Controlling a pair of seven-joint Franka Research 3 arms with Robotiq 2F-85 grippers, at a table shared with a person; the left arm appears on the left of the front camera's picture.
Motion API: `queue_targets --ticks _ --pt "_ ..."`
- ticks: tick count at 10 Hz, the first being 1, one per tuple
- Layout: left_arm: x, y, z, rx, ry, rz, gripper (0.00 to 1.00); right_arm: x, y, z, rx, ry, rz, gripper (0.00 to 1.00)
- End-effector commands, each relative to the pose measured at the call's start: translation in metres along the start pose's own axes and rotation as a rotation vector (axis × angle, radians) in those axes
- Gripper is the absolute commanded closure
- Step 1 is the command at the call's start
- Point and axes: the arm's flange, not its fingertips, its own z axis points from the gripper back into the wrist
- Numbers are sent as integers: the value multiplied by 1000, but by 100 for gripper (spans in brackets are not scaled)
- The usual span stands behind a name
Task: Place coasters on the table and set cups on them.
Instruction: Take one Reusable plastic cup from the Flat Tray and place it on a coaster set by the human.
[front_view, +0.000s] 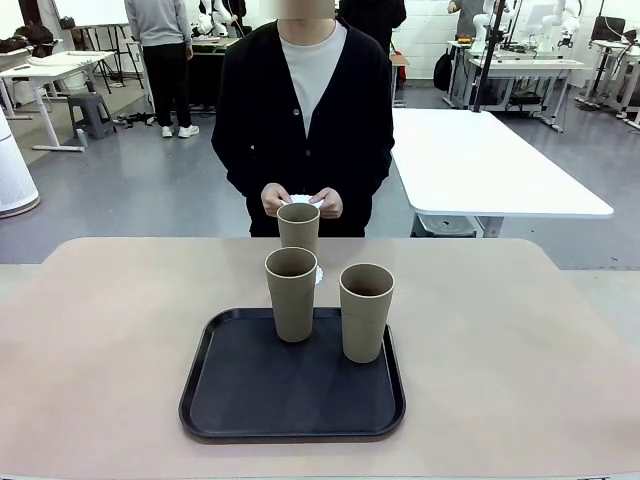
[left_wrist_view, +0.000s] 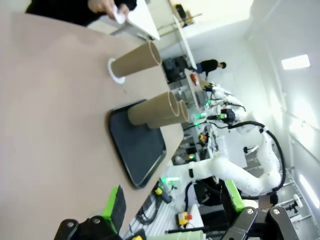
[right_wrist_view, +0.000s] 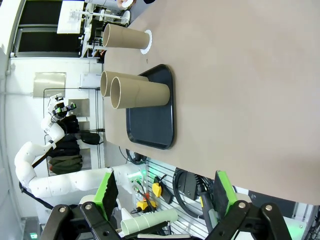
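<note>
Table (front_view: 100, 330): wide tan top, with a person standing at the far edge.

Tray (front_view: 250, 400): black, sits mid-table on the robot's side.

Left gripper (left_wrist_view: 174, 202) and right gripper (right_wrist_view: 165, 189): both jaws spread wide, nothing between the pads. Both are held back, well apart from the tray.

Cups: the far cup (front_view: 298, 225) stands upright on the table just beyond the tray. The left cup (front_view: 291, 295) and right cup (front_view: 366, 312) stand upright on the tray, near each other but apart.

Coaster (front_view: 320, 273): white scalloped disc under the far cup, its edge peeking out on the right.

Hands (front_view: 328, 203): the person holds something small and white (front_view: 302, 199) at waist height behind the far cup. It is likely more coasters; I cannot tell how many.

Step, judged: one cup is set and two remain, and the second coaster is about to be laid.

Next move, judged: it needs a coaster flat on bare table clear of the tray. Then one tray cup is gripped around its wall, lifted straight up over the tray lip without bumping its neighbour, and centred on the disc.
</note>
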Motion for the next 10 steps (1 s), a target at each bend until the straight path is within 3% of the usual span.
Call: queue_targets --ticks 1,10 --pt "-5 3 2 6 -1 17 0 2 0 -1 26 -4 16 0" --pt "-5 3 2 6 -1 17 0 2 0 -1 26 -4 16 0"
